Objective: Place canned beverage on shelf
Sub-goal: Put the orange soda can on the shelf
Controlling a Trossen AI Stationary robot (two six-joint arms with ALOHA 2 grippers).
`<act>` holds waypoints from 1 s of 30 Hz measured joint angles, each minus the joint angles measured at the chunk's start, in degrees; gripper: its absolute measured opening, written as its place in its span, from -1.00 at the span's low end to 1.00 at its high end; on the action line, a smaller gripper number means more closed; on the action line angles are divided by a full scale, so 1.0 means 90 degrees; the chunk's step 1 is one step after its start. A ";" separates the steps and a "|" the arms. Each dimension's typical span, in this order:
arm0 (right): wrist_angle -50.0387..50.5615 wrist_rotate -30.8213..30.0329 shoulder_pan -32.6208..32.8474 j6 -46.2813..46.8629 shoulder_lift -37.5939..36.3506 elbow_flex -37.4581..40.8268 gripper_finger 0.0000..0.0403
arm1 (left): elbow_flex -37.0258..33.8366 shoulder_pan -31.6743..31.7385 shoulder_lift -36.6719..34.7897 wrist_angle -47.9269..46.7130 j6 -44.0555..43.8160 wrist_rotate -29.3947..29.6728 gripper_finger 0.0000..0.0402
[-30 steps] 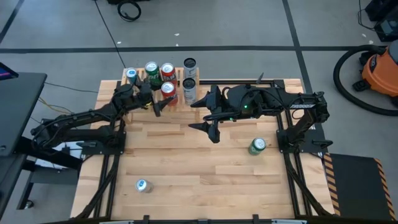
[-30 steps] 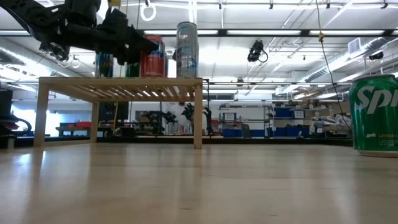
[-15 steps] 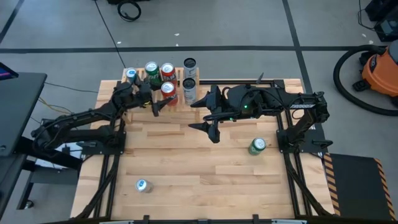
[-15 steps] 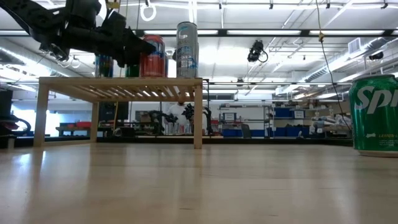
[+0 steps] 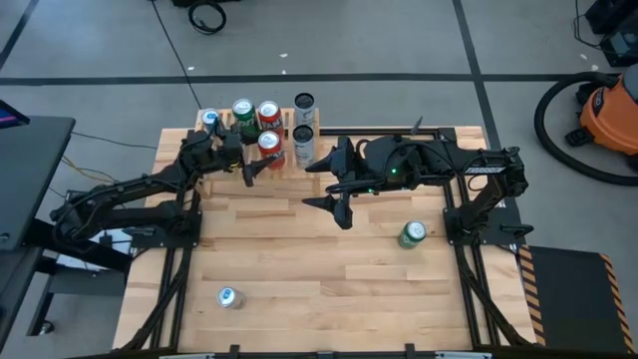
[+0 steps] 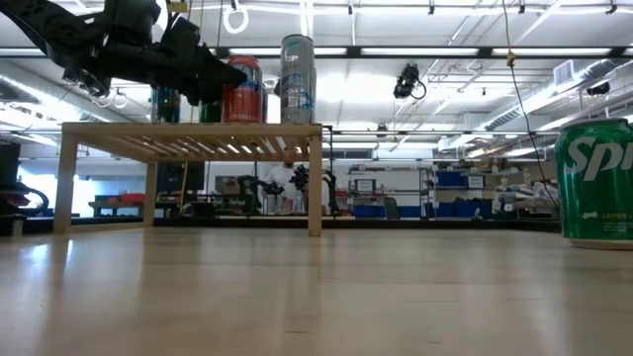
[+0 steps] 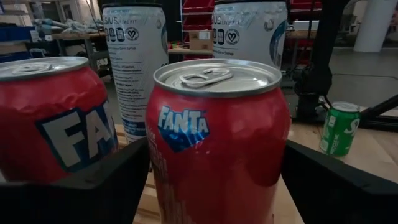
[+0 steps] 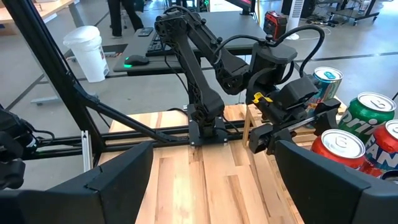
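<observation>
The light-wood slatted shelf (image 6: 188, 133) (image 5: 286, 122) stands at the table's far left. A red Fanta can (image 7: 217, 137) (image 5: 269, 143) stands upright on its near part, between the two fingers of my left gripper (image 5: 252, 163) (image 6: 213, 74), which reaches in level from the left. Behind it on the shelf are a second red Fanta can (image 7: 50, 118), a green can (image 5: 242, 108), a blue can (image 5: 209, 118) and two tall white cans (image 5: 304, 102). My right gripper (image 5: 324, 187) (image 8: 214, 180) hangs open over the table's middle, with nothing between its fingers. My left gripper has the red Fanta can between its two fingers (image 7: 106, 180). They lie against opposite sides of the can's wall (image 7: 157, 165), about halfway up the body, with no gap showing. The fingers come level from the table's left. The can stands upright with its base on the shelf's slats.
A green Sprite can (image 5: 412, 234) (image 6: 598, 178) stands on the table at the right, near the right arm's base. A small silver-blue can (image 5: 228, 296) stands near the front left. Bare wooden tabletop (image 5: 329, 269) lies between them.
</observation>
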State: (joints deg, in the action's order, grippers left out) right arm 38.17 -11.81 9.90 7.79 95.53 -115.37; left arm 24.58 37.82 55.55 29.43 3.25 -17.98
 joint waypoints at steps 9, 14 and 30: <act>0.0000 0.0000 0.0000 0.0002 0.0000 0.0000 0.73 | 0.0000 0.0000 -0.0002 0.0000 0.0010 0.0005 0.53; 0.0000 0.0000 -0.0001 0.0000 0.0000 0.0000 0.73 | 0.0000 0.0097 -0.0002 -0.0006 0.0043 -0.0295 0.53; 0.0000 0.0000 0.0002 0.0000 0.0000 0.0000 0.73 | 0.0007 0.1389 -0.0005 -0.0129 0.0053 -0.2900 0.53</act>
State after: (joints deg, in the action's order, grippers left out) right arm 38.17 -11.81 9.91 7.79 95.53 -115.37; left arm 24.64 50.33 55.51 28.27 3.73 -44.07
